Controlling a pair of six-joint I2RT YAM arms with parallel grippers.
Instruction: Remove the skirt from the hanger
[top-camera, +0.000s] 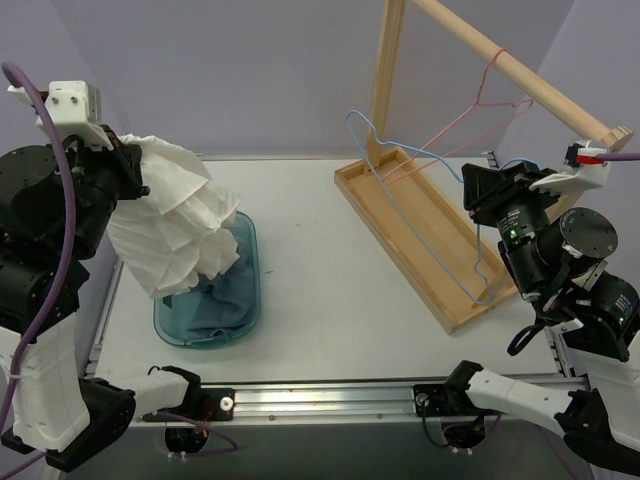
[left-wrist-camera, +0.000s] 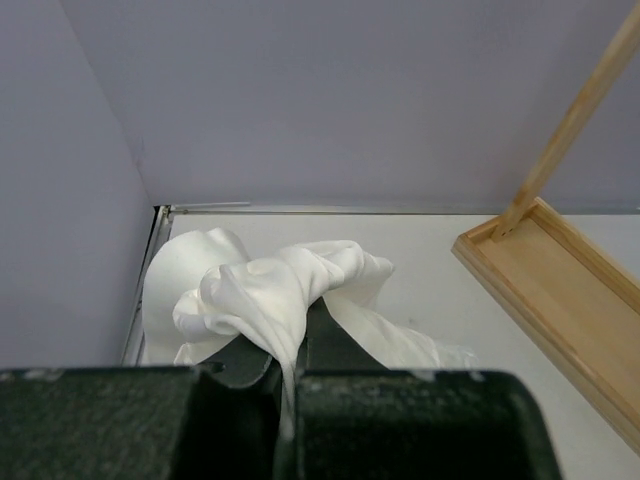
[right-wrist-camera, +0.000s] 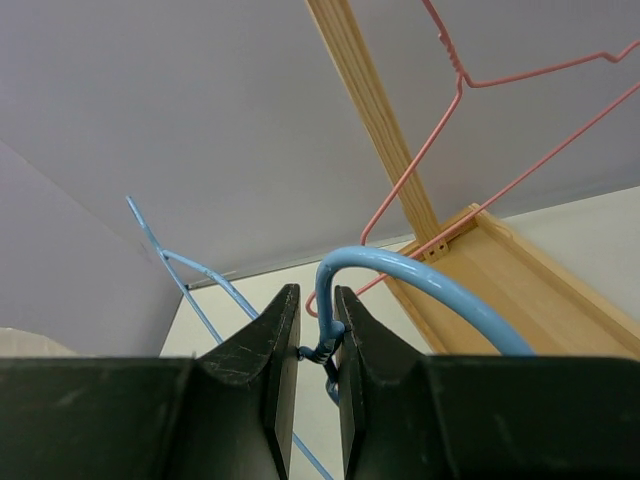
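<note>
Garments tallied: two. One white skirt (top-camera: 175, 225), one blue garment (top-camera: 225, 290).
Wire hangers noted: two. One light-blue hanger (right-wrist-camera: 430, 273), one pink hanger (right-wrist-camera: 410, 165).
Containers recorded: one teal bin (top-camera: 255, 285).
Wooden racks recorded: one wooden rack (top-camera: 520, 68).
Arms counted: two. Left arm (top-camera: 45, 200), right arm (top-camera: 560, 250).
Worktops logged: one worktop (top-camera: 320, 300).

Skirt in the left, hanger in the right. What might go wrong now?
The skirt hangs from the left gripper partly left of the bin; dropped here, it may spill over the rim. The right gripper pinches only thin wire at the neck of the hanger, so it may swivel or slip. It sits close to the pink hanger and may snag.
</note>
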